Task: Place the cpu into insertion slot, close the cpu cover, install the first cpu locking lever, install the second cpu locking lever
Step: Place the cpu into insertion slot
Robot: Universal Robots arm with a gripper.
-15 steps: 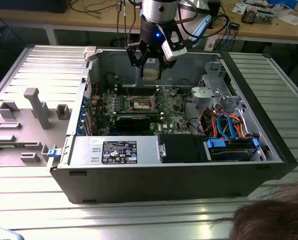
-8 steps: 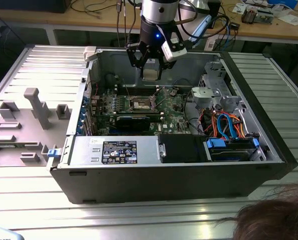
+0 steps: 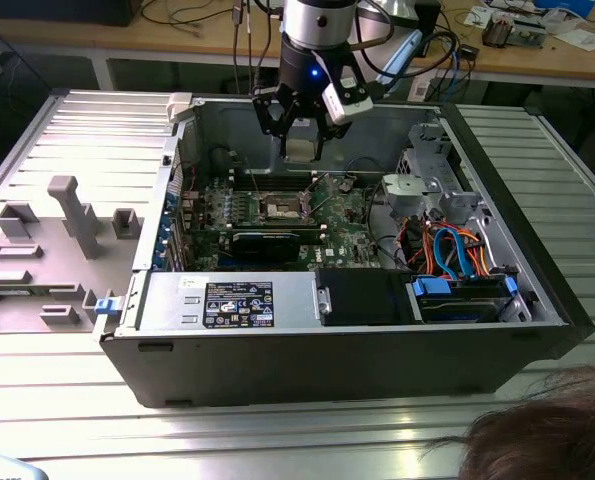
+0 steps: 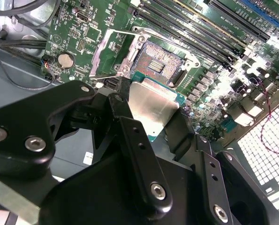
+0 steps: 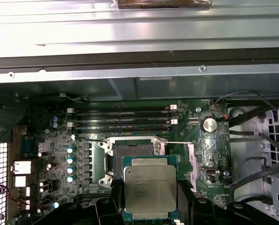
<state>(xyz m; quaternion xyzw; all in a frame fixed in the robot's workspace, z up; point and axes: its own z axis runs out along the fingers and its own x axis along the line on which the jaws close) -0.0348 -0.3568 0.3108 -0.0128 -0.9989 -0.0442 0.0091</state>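
My gripper (image 3: 299, 155) hangs inside the open computer case, above the green motherboard (image 3: 347, 215), shut on the cpu (image 3: 299, 147). The cpu (image 5: 150, 188) is a flat silvery square held by its edges between the black fingers (image 4: 125, 117). It hovers beside the insertion slot (image 5: 130, 151), partly overlapping it in the first wrist view. The slot (image 4: 158, 63) is bare, with a dark brownish centre. The cpu cover (image 4: 104, 56), a thin silvery frame, stands swung open at one side of the slot. Two thin wire levers (image 5: 177, 142) are raised off the socket.
Long memory slots (image 5: 123, 119) run beside the socket. A black card (image 3: 267, 240) lies in front of the board. Drive cage and coloured cables (image 3: 447, 250) fill the case's right in the exterior view. A grey fixture tray (image 3: 47, 240) sits left. A person's head (image 3: 547, 430) shows at the lower right.
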